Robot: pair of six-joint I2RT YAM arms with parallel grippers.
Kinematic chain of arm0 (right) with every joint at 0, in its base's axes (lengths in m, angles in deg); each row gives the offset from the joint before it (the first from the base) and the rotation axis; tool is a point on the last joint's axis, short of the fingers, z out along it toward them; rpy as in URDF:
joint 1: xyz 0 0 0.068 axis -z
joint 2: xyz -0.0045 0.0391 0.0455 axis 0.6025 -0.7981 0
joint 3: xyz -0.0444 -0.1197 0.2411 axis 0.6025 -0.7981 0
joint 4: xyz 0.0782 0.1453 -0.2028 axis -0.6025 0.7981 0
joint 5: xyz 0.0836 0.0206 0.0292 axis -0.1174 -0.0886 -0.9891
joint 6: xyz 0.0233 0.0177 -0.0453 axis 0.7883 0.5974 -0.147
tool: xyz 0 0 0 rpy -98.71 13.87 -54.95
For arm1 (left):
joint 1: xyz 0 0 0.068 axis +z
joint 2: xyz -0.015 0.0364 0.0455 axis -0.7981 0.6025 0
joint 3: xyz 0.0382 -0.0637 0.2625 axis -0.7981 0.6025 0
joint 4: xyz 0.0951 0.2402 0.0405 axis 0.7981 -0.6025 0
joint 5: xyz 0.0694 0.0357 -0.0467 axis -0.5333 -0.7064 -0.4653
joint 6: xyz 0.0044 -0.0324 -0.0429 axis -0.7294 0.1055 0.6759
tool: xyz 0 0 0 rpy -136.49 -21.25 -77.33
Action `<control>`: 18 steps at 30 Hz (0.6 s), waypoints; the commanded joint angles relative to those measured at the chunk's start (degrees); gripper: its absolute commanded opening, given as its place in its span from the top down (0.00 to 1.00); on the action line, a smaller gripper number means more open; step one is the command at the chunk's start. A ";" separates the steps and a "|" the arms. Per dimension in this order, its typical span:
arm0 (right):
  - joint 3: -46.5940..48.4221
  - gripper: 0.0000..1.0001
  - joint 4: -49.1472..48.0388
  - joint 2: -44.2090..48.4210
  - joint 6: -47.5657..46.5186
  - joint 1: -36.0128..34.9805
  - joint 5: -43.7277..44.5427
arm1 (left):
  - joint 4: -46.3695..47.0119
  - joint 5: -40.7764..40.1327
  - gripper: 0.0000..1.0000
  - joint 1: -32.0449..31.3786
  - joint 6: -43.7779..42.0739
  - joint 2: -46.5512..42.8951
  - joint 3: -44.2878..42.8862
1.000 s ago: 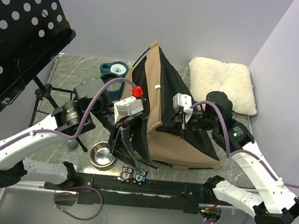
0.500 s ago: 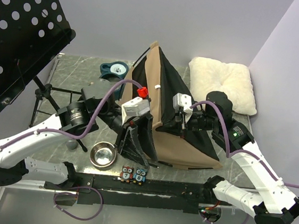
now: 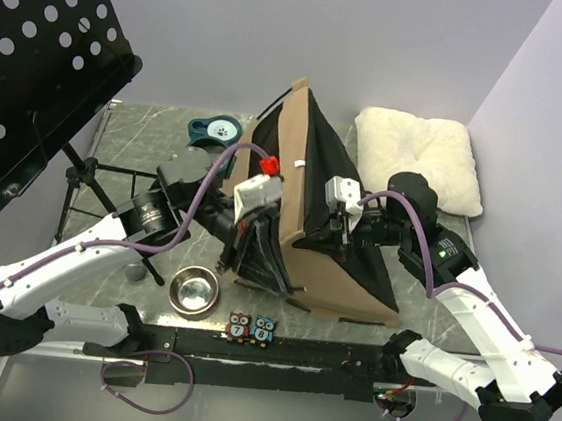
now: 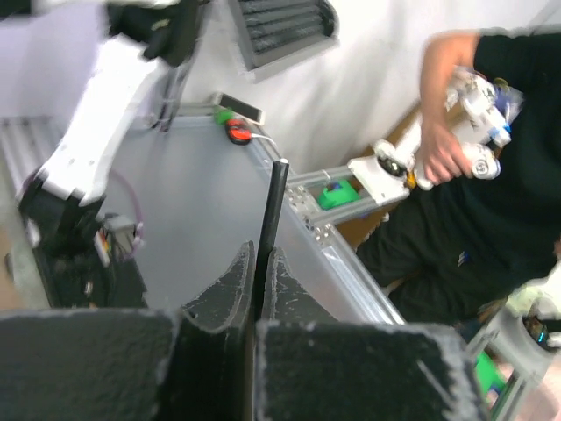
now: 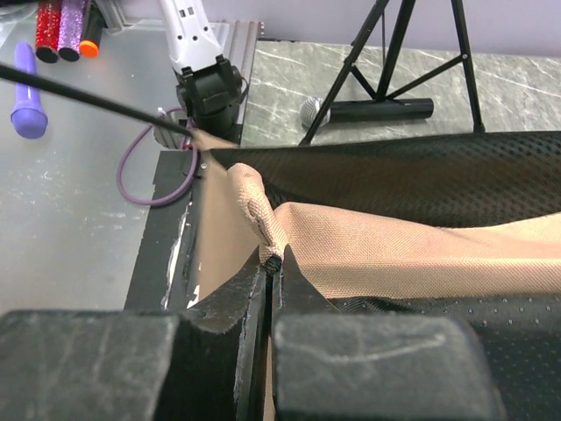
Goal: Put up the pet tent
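Observation:
The pet tent (image 3: 291, 161), tan fabric with a black panel, stands tilted in the middle of the table in the top view. My left gripper (image 3: 247, 242) is at its near-left side. In the left wrist view that gripper (image 4: 260, 254) is shut on a thin black pole (image 4: 272, 210), which sticks up between the fingers. My right gripper (image 3: 336, 238) is at the tent's front edge. The right wrist view shows it (image 5: 273, 256) shut on the edge of the tan fabric (image 5: 394, 246), where a black pole end pokes out. Another pole (image 5: 88, 98) runs off to the upper left there.
A white fluffy cushion (image 3: 417, 157) lies at the back right. A blue pet bowl stand (image 3: 216, 129) sits left of the tent, toward the back, and a metal bowl (image 3: 193, 291) lies near the front left. A black perforated music stand (image 3: 36, 54) fills the left. Two owl figures (image 3: 251, 328) sit by the rail.
My left gripper has moved right toward the tent and shut on the pole. The tent's left side has lifted and its peak has shifted a little to the right. The right arm has barely moved.

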 commanded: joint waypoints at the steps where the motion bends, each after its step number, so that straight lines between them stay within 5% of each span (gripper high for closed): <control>1: 2.25 1.00 -4.48 2.13 0.68 0.39 -0.77 | 5.16 6.60 0.99 7.76 13.82 -2.77 7.88; 6: 1.29 1.00 -5.62 3.28 1.12 0.39 -1.47 | -11.97 4.33 0.99 11.37 3.80 -3.57 7.71; 11: -0.04 1.00 -7.21 4.59 2.26 0.48 -2.44 | -7.94 5.12 0.99 16.82 9.60 -5.15 12.28; 18: -0.56 1.00 -7.47 5.56 2.26 0.39 -2.62 | -11.98 2.40 0.99 17.97 6.96 -5.68 13.52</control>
